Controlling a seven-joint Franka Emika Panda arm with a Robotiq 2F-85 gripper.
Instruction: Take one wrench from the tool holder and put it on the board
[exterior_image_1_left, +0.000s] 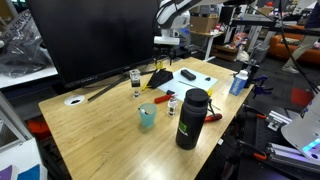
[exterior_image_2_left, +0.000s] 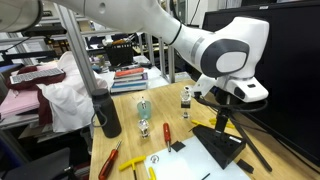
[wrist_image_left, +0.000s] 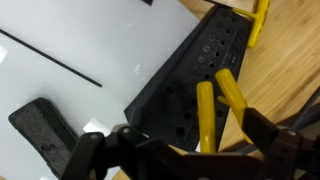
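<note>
The tool holder (wrist_image_left: 185, 75) is a low black wedge full of holes, lying half on the white board (wrist_image_left: 70, 50). Yellow-handled wrenches stand in it: one (wrist_image_left: 205, 115) in the middle, one (wrist_image_left: 233, 92) beside it; a third (wrist_image_left: 258, 20) lies on the table by the far end. My gripper (wrist_image_left: 185, 150) hangs just above the holder, open, its dark fingers (wrist_image_left: 275, 140) on either side of the two near yellow handles and touching neither. In both exterior views the gripper (exterior_image_1_left: 166, 48) (exterior_image_2_left: 225, 105) is over the holder (exterior_image_1_left: 160, 76) (exterior_image_2_left: 226, 148). A small dark patch (wrist_image_left: 40, 125) lies on the board (exterior_image_1_left: 197, 76).
A tall black bottle (exterior_image_1_left: 191, 118) and a teal cup (exterior_image_1_left: 147, 116) stand near the table's front. A red screwdriver (exterior_image_1_left: 160, 100), small bottles (exterior_image_1_left: 135, 80), a round white disc (exterior_image_1_left: 75, 100) and a blue container (exterior_image_1_left: 238, 82) lie around. A large dark monitor (exterior_image_1_left: 95, 35) stands behind.
</note>
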